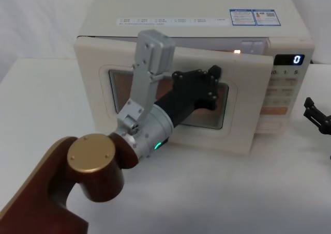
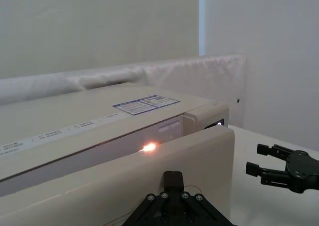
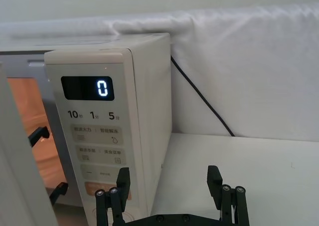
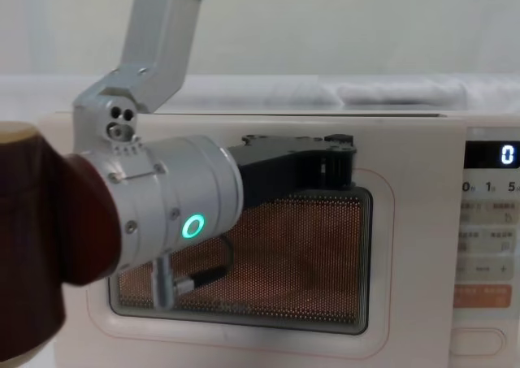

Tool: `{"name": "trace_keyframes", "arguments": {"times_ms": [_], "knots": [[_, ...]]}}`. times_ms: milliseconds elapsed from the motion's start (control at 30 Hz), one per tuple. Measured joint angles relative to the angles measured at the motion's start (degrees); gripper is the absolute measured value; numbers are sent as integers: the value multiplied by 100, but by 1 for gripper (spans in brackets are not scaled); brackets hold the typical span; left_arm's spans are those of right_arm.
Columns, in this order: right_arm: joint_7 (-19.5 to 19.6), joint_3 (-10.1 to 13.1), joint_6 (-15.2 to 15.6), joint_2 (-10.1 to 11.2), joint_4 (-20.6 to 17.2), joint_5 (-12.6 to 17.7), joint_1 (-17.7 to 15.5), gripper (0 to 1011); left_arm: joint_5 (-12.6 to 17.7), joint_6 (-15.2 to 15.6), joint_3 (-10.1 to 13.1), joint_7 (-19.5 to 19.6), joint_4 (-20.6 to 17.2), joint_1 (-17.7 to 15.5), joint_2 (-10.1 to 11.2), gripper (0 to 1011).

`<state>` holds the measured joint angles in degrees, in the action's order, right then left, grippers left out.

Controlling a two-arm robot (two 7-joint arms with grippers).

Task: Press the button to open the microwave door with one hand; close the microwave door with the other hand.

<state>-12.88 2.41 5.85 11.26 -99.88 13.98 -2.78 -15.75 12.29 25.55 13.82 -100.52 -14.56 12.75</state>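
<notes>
Left arm reaches in from the near left, left gripper up against the front face of the microwave door, at the upper right part of its window. Fingers open or clenched: cannot tell.
Door is ajar: hinged on the left, free right edge swung out toward near, cavity light glowing in the gap along the top edge. Door's long axis runs left-right across the microwave; opening lies straight beyond the left gripper, so my read is the closing push goes away from the robot.
Button sits at the bottom of the control panel, right of the door.
Right gripper hangs over the tabletop at far right, near the panel, fingers spread, holding nothing. Left arm is nearer the door.
</notes>
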Motion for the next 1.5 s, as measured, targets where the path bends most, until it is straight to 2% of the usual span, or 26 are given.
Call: {"name": "trace_keyframes", "arguments": {"times_ms": [233,400,767,1500], "knots": [[0,0,0,0,0,0,0,1002,175,72,63,-34,132,-134,-139,0],[0,0,0,0,0,0,0,1002,438,89,122,-118,257,-233,-245,0],[0,0,0,0,0,0,0,1002,788,77,80,-256,447,-342,-464,0],[0,0,0,0,0,0,0,1002,997,69,-75,-220,584,-339,-822,0]]}}
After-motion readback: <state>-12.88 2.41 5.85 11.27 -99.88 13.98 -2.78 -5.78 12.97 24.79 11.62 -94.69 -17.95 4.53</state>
